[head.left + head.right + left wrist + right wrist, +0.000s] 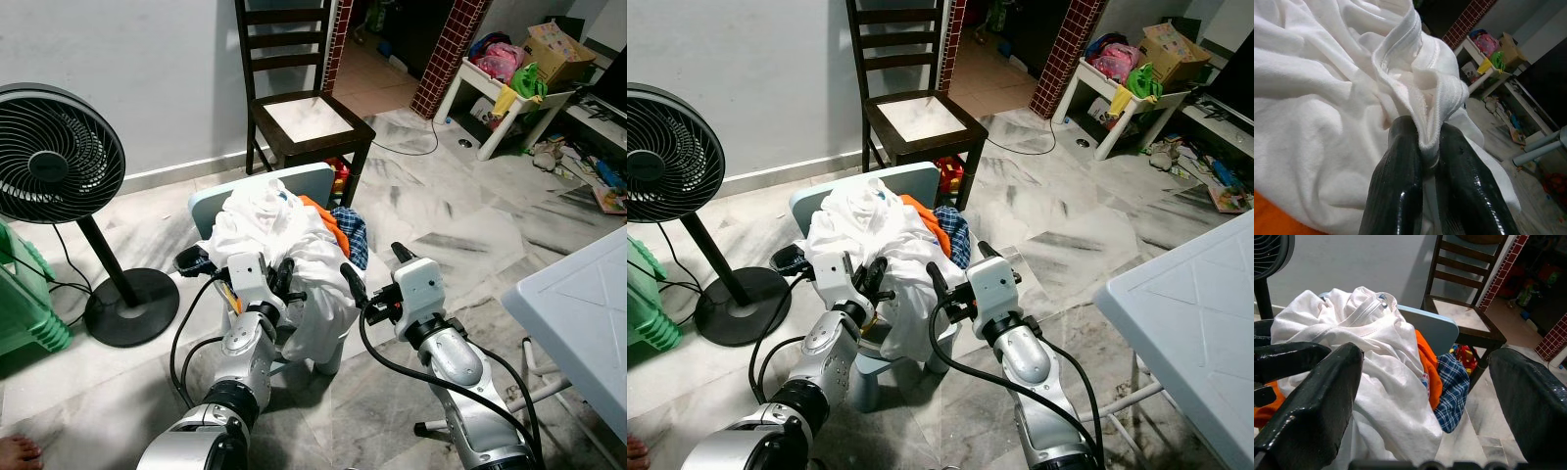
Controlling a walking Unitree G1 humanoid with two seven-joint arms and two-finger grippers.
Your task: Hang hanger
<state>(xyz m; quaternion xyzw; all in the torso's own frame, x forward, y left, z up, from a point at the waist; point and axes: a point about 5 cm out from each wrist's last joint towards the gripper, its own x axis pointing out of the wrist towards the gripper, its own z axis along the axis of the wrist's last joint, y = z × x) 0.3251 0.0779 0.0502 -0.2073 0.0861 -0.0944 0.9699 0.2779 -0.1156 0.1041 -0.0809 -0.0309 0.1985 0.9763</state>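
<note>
1. Jaws: the left gripper (1425, 161) had its jaws pinched on a ribbed hem of the white garment (284, 250). The right gripper (1425, 396) held its jaws wide, with nothing between them, just beside the pile.
2. Task item: no hanger could be made out in the frames. If one was present, it was hidden under or within the clothes.
3. Setting: the white garment lay on top of a heap on a small pale blue chair (318, 176), with an orange garment (1425, 362) and a blue checked cloth (353, 235) beneath it on the robot's right. A dark wooden chair (299, 108) stood behind, and a black fan (54, 157) stood to the left.
4. Step in hand, as judged: securing the white garment at its collar or hem ahead of any hanging.
5. Recommended handling:
   - Keep the left pinch deep on the ribbed band, not on loose fabric, as thin cloth is likely to slip.
   - Lift straight up so the garment clears the pile without dragging the orange garment along.
   - Bring the right gripper in to take a 2nd point on the same band and spread the opening.
</note>
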